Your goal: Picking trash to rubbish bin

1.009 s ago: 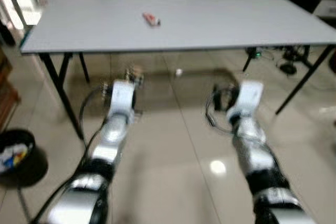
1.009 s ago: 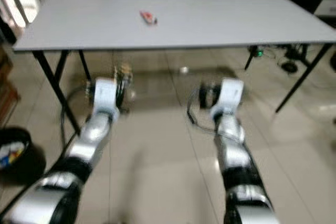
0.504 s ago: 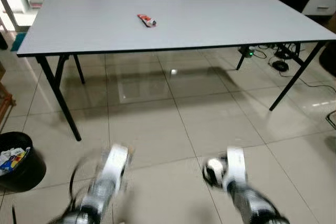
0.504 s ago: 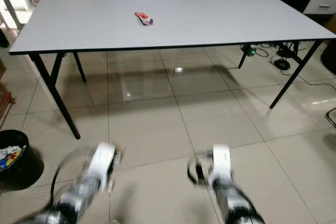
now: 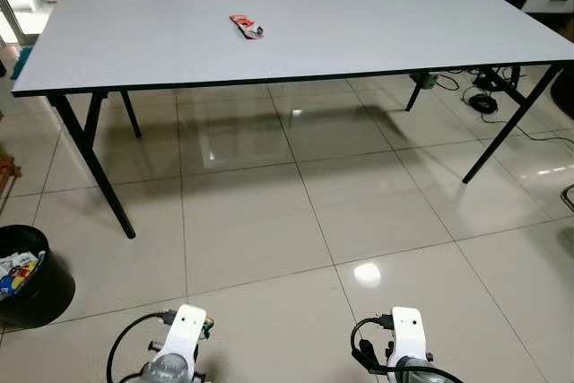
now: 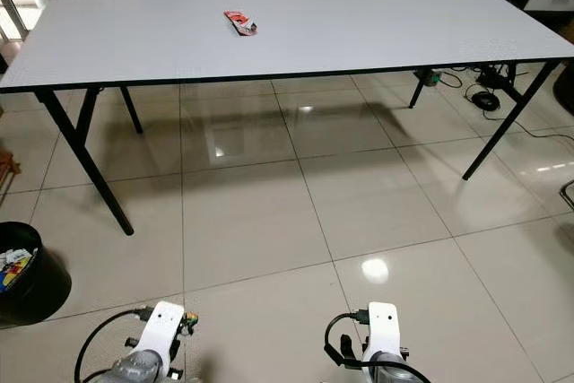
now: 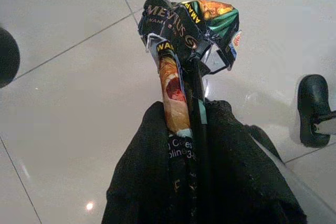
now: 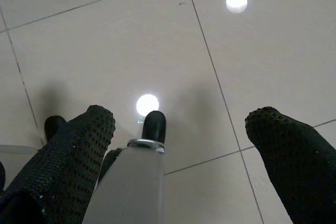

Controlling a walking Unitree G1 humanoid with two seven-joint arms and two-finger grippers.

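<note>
Wrapper (image 7: 184, 40), crumpled, sits clamped in the left tool (image 7: 189, 114); right tool (image 8: 178, 150) gapes wide above floor tiles (image 8: 105, 51).

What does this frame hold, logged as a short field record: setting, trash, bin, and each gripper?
setting: tiled floor before a long grey table
trash on table: red wrapper, a little left of the middle of the top
bin: black rubbish bin on the floor at the robot's left, trash inside
left gripper: shut on a crumpled wrapper, held above the floor
right gripper: open, holding nothing, pointed at the floor
</note>
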